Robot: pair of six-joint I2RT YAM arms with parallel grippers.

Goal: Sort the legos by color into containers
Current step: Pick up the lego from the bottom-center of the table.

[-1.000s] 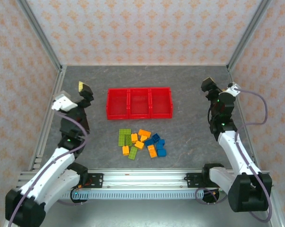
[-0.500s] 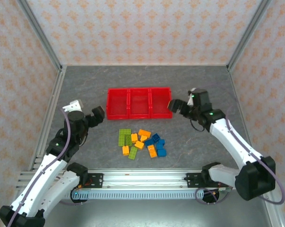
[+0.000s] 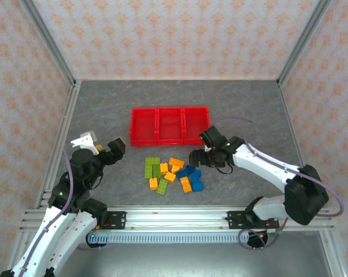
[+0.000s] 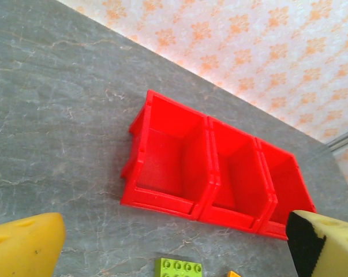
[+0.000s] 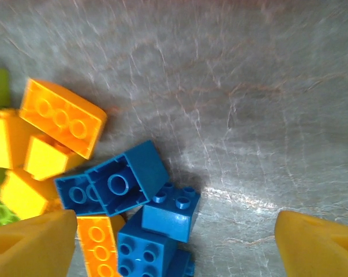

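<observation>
Legos (image 5: 127, 184) lie just below the spread right claw (image 5: 174, 239).

Bright, even overhead light, soft shadows, slight right wrist blur.

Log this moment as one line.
left pincer open, facing tray | right pincer open above blue legos | tray empty | legos all on table
</observation>
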